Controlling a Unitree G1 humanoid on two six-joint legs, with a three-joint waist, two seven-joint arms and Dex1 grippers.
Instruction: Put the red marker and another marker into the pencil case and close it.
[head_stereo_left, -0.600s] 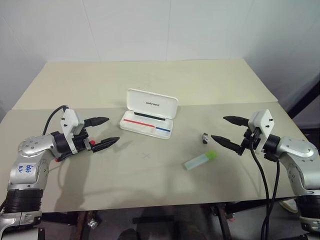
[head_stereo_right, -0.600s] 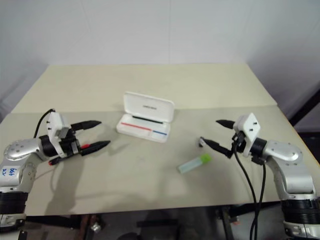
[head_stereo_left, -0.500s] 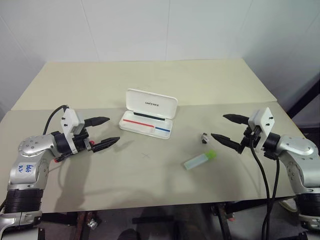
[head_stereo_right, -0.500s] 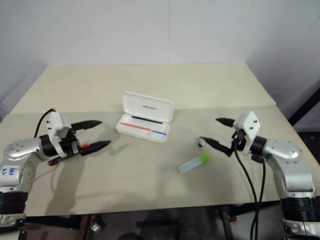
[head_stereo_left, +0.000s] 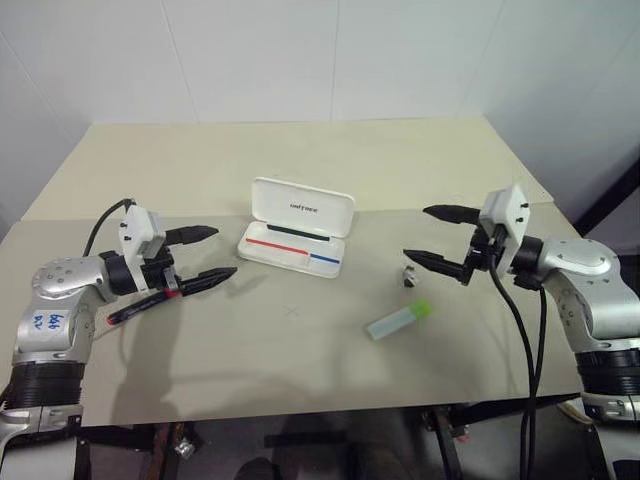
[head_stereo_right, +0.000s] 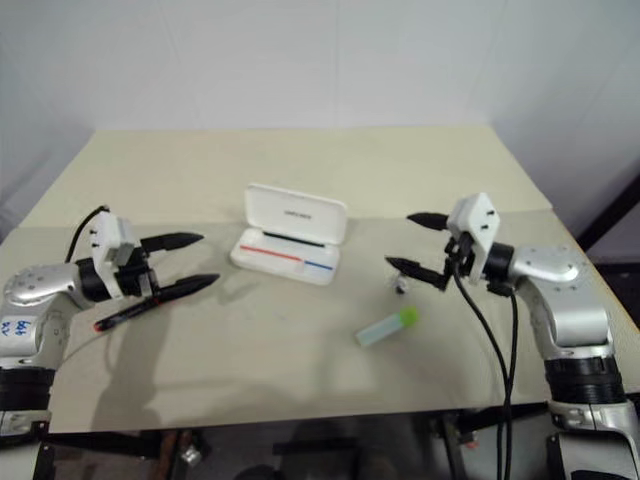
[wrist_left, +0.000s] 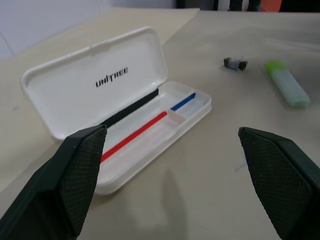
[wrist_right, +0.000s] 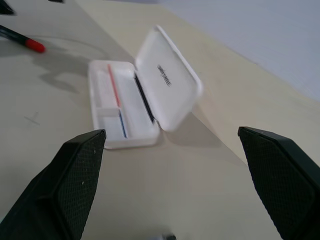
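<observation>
Both claws are spread wide, holding nothing. Left claw (head_stereo_left: 206, 257) hangs right over the red marker (head_stereo_left: 140, 303); the open pencil case (head_stereo_left: 296, 234) sits between it and the right claw (head_stereo_left: 432, 236), green marker (head_stereo_left: 400, 320) just below that one.

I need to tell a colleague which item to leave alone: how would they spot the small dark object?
Start at the open white pencil case mid-table, then look toward the right gripper. Just under its fingers lies the small dark object, with the pale green marker nearer the table's front edge. It is the tiniest item, dark grey and stubby, not pen-shaped.
</observation>
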